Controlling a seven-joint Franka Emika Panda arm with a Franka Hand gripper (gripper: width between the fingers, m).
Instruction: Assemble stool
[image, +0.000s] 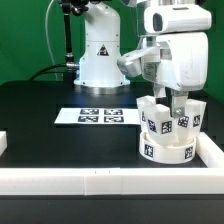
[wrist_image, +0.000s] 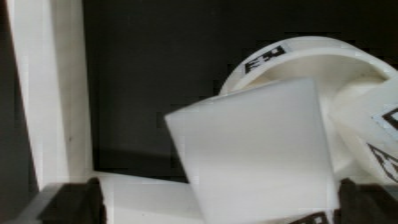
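Hand (image: 176, 103) spread apart over legs (image: 186, 117) on seat disc (image: 166, 151), near border rail (image: 120, 179)

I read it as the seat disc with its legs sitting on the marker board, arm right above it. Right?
Not quite: the exterior view shows the seat disc with its legs on the black table beside the border rail, clear of the marker board. The arm is above it.

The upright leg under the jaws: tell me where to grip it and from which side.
Grip the leg near its top end, coming straight down from above. It stands upright on the round seat with another leg close beside it, so only the top looks free. The gripper hangs open right over it.
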